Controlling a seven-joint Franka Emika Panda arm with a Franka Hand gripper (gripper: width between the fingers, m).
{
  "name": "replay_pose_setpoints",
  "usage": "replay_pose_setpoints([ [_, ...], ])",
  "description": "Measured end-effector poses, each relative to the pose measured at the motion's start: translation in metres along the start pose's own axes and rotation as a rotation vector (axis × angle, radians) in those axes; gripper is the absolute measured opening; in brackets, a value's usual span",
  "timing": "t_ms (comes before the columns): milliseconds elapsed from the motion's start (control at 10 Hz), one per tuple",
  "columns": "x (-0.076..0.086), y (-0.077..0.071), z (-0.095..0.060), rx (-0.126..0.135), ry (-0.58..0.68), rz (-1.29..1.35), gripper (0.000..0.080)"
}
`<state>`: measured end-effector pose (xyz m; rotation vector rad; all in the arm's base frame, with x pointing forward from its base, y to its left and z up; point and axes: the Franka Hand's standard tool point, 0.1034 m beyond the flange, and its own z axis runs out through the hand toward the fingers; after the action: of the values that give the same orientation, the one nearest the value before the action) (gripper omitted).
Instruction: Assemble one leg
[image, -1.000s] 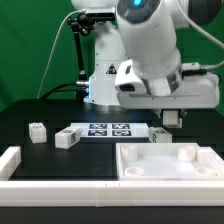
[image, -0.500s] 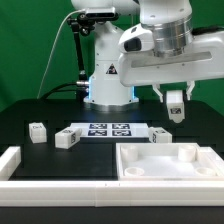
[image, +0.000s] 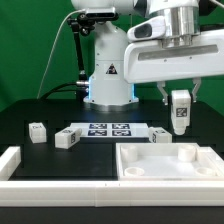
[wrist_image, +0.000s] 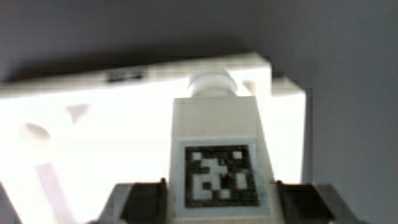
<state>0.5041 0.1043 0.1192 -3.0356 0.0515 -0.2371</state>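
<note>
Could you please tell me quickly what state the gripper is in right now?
The gripper is closed on a leg, which it holds upright in the air.

- Black, matte worktop (image: 95, 158).
- Carries the marker board (image: 108, 129) flat near the middle.
- Holds a small white block (image: 67, 138) just beside that board's end on the exterior view's left, a second block (image: 38, 131) farther left, and a third block (image: 160, 135) by the right end.
- Bears the large white tray-like part (image: 150, 172) at front right and a long white rail (image: 90, 186) along the near edge.
</note>
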Motion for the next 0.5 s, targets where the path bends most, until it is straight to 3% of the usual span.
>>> replay_pose_setpoints([
  [100,0.0121,-0.0022,-0.0045,0.004,0.005,-0.020,0.0290],
  [500,0.0094,-0.0021,-0.0023,0.005,0.006,-0.018,0.0290],
])
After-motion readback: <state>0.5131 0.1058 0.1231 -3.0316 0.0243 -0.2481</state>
